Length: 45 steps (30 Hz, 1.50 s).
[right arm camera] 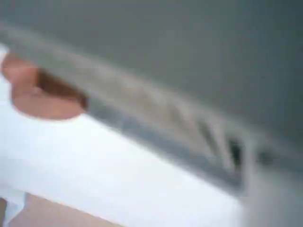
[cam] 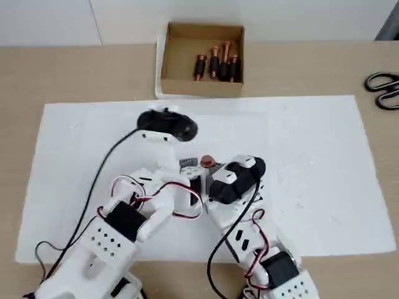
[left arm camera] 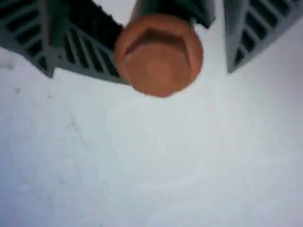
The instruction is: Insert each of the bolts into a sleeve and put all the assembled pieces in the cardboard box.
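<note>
A copper bolt (cam: 207,162) is held head-up above the white sheet, right where the two arms meet. In the left wrist view its head (left arm camera: 158,54) looms close, with a dark sleeve (left arm camera: 165,5) behind it. Grey ribbed gripper parts (left arm camera: 52,40) flank it on both sides, and the sheet fills most of the view. My left gripper (cam: 190,165) is just left of the bolt and my right gripper (cam: 215,171) just right of it. The right wrist view catches the bolt head (right arm camera: 40,94) past a blurred grey bar. The cardboard box (cam: 171,53) holds several assembled pieces (cam: 217,65).
A white sheet (cam: 312,162) covers the wooden table in front of the box. Scissors (cam: 383,87) lie at the far right edge. A black camera mount (cam: 167,124) sits above the left arm, and cables trail toward the front edge.
</note>
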Motion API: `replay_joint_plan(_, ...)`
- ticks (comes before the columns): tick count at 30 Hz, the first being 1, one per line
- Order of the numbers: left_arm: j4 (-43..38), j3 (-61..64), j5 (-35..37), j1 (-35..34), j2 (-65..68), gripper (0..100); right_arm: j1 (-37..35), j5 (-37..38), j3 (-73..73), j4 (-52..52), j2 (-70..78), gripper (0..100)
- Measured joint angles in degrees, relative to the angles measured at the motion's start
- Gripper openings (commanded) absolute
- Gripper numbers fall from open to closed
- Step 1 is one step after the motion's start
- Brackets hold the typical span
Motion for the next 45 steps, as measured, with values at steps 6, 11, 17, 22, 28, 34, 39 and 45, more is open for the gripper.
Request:
replay_joint_plan(6,7.47,-10.73,-1.76,-3.52,0.00,23,0.00,0.00,0.00,0.00,0.00,0.4)
replay_joint_plan(11,15.21,-19.43,-4.48,-13.01,-0.09,23,2.55,0.00,0.00,0.53,0.00,0.4)
replay_joint_plan(17,23.82,-20.92,-11.69,-22.24,-0.09,23,7.91,4.31,-2.55,4.66,0.18,0.4)
replay_joint_plan(22,25.85,-20.92,-12.92,-24.26,-0.09,23,10.37,7.65,-14.51,3.52,8.88,0.4)
replay_joint_plan(28,25.85,-20.92,-12.92,-24.26,-0.09,23,10.90,8.00,-37.36,-3.43,35.87,0.4)
replay_joint_plan(34,28.66,-21.01,-12.92,-24.26,-0.09,23,12.13,8.00,-64.97,-9.85,69.10,0.4)
replay_joint_plan(39,31.47,-21.01,-12.92,-24.26,-0.09,23,12.22,8.00,-86.15,-15.12,96.79,0.4)
replay_joint_plan(45,33.14,-21.01,-13.10,-24.26,-0.09,23,12.22,8.00,-108.22,-24.00,125.71,0.7)
